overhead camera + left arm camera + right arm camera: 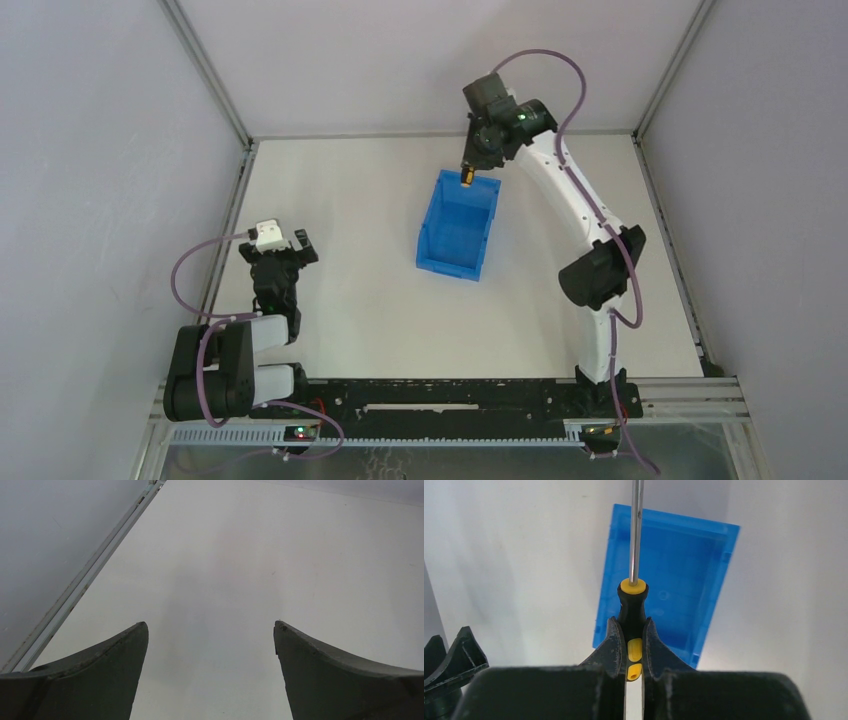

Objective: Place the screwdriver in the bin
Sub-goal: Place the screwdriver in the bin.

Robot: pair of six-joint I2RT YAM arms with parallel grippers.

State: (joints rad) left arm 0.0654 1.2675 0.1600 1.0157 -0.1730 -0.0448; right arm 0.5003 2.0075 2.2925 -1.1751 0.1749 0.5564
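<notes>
The blue bin stands open-topped in the middle of the table; it also shows in the right wrist view. My right gripper hangs above the bin's far end, shut on the screwdriver by its black and yellow handle. In the right wrist view the gripper clamps the handle and the thin metal shaft points out over the bin's inside. In the top view only the screwdriver's yellow end shows. My left gripper is open and empty, low over the table at the left; its fingers stand wide apart.
White walls and metal frame rails close in the table on three sides. A rail runs close along the left of my left gripper. The black mounting bar lies along the near edge.
</notes>
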